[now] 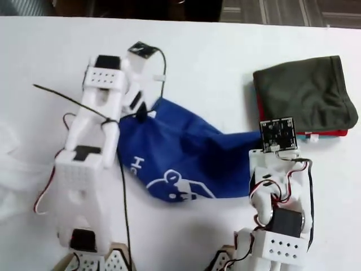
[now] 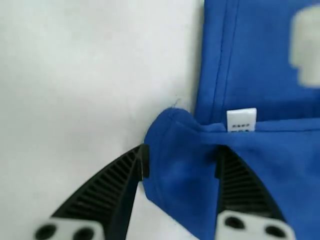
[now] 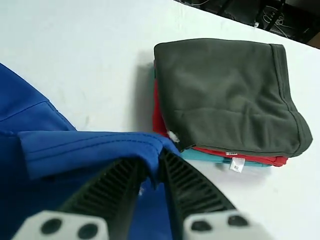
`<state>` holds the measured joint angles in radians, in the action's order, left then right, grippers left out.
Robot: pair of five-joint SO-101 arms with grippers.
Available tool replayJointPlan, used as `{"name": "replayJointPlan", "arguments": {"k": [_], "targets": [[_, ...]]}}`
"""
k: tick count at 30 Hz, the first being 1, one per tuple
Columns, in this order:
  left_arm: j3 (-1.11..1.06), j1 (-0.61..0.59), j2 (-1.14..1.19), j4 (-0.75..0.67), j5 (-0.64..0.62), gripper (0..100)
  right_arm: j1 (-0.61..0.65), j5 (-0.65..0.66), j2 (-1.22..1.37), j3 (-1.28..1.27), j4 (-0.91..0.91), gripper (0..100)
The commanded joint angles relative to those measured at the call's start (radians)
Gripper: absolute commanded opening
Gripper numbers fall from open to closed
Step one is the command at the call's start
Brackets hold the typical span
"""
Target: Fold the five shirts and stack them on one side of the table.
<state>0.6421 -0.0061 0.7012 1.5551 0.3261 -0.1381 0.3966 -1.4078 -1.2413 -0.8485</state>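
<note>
Blue shirt (image 1: 180, 158) lies rumpled on the white table (image 1: 225, 51), with bare surface beyond it. The left gripper (image 2: 182, 157) is open over a bunched hem by a white tag (image 2: 241, 120), its print unreadable; the right gripper (image 3: 151, 165) pinches the opposite edge, near the folded stack (image 1: 304, 93)

Dark floor (image 1: 169, 8) runs along the far side, with loose cables (image 3: 272, 17) lying on it.
</note>
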Motion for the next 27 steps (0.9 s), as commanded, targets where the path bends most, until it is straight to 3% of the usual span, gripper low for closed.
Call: {"name": "replayJointPlan", "arguments": {"k": [1,4,9,13,21,27], "targets": [[0.189,0.008,0.1,0.032,-0.011,23,0.013,0.002,-0.018,0.006,-0.005,1.9],[0.28,-0.002,0.206,0.057,-0.012,23,0.013,0.003,-0.018,0.006,-0.012,1.9],[0.389,0.041,0.295,0.233,-0.012,23,0.012,0.005,-0.018,0.006,-0.012,1.9],[0.349,0.049,0.245,0.235,-0.012,22,0.008,0.005,-0.018,0.006,-0.008,1.9],[-0.217,0.069,-0.129,0.219,0.02,21,0.007,0.0,-0.016,0.006,-0.007,1.9],[-0.693,0.052,-0.448,0.069,0.074,21,0.007,0.0,-0.016,0.014,-0.002,1.9]]}}
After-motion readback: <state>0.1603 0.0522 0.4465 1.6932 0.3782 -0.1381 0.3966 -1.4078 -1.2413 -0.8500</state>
